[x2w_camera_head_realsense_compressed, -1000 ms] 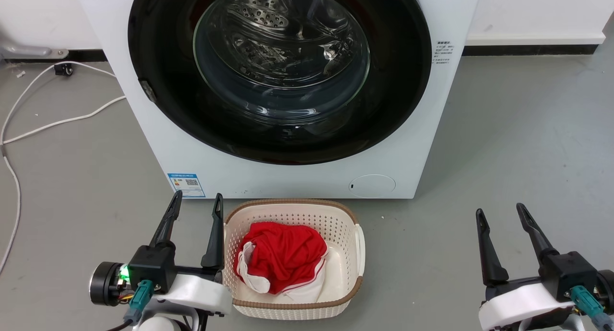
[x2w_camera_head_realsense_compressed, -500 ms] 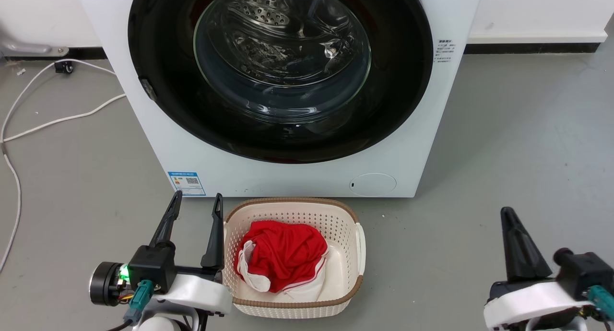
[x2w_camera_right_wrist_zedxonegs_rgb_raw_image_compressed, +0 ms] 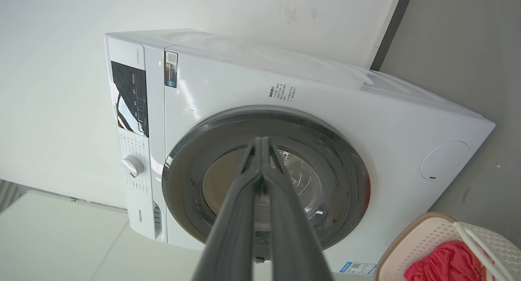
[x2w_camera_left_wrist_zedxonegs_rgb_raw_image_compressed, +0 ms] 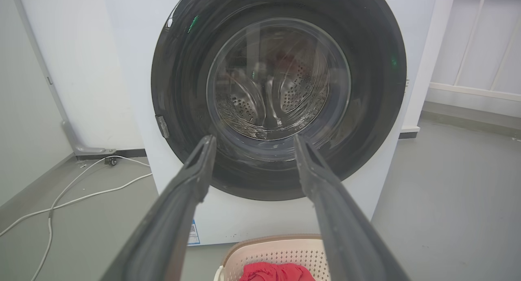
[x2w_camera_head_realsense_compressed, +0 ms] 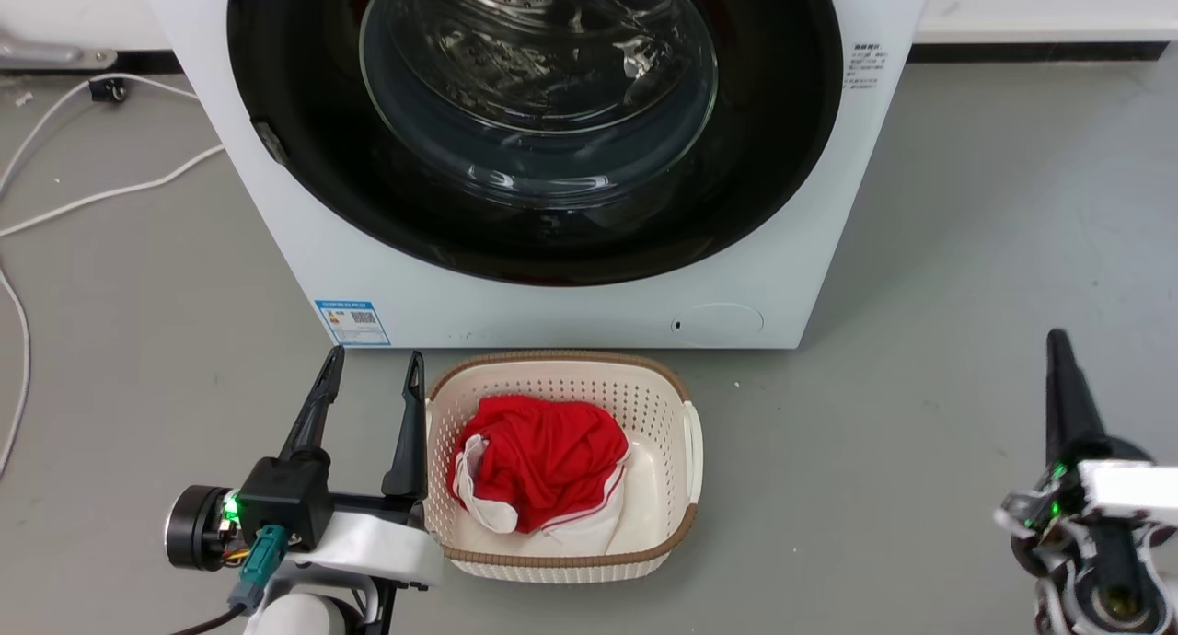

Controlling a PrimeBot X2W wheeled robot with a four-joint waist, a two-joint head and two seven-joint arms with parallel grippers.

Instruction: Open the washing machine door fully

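A white washing machine (x2w_camera_head_realsense_compressed: 552, 294) has its round black washing machine door (x2w_camera_head_realsense_compressed: 304, 156) shut flat against its front, while before the machine the left claw (x2w_camera_head_realsense_compressed: 375, 352) is spread wide beside a laundry basket (x2w_camera_head_realsense_compressed: 561, 366) and the right claw (x2w_camera_head_realsense_compressed: 1056, 342) has its fingers pressed together, empty.

You had one washing machine (x2w_camera_head_realsense_compressed: 571, 294) before you, with one round black door (x2w_camera_head_realsense_compressed: 755, 202), one blue label (x2w_camera_head_realsense_compressed: 352, 320), one round flap (x2w_camera_head_realsense_compressed: 718, 322) and one dial (x2w_camera_right_wrist_zedxonegs_rgb_raw_image_compressed: 132, 165). There was one cream basket (x2w_camera_head_realsense_compressed: 552, 357) and what looked like one red garment (x2w_camera_head_realsense_compressed: 543, 460) with white trim, though it might have been two pieces. You had two grippers, the left gripper (x2w_camera_head_realsense_compressed: 375, 352) and the right gripper (x2w_camera_right_wrist_zedxonegs_rgb_raw_image_compressed: 259, 141), with two fingers (x2w_camera_left_wrist_zedxonegs_rgb_raw_image_compressed: 191, 183) each. Two white cable runs (x2w_camera_head_realsense_compressed: 110, 193) showed.
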